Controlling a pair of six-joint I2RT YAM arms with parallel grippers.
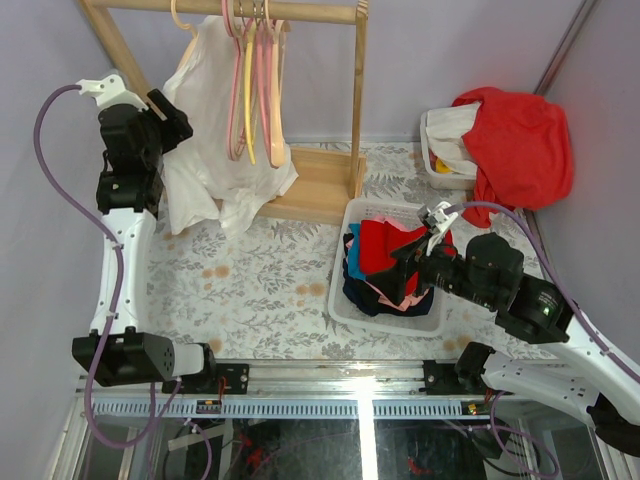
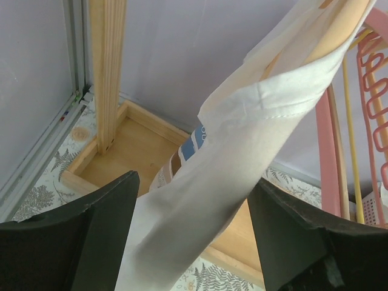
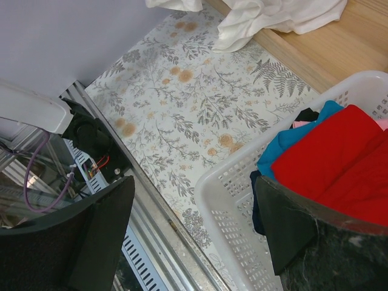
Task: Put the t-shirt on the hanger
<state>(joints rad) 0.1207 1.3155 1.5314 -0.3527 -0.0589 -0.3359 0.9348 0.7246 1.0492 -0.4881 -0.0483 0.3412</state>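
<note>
Top external: t-shirt is draped over the hanger on the wooden rack. The task is judged nearly done, with nothing left to release. Left fingers are spread beside the cloth, nothing pinched. Right fingers are spread, empty, above the laundry basket. Pink hangers are crowded alongside.

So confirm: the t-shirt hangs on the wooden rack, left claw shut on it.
Not shut: the left wrist view shows the left claw open, the t-shirt running between its spread fingers. It does hang on the wooden rack.
</note>
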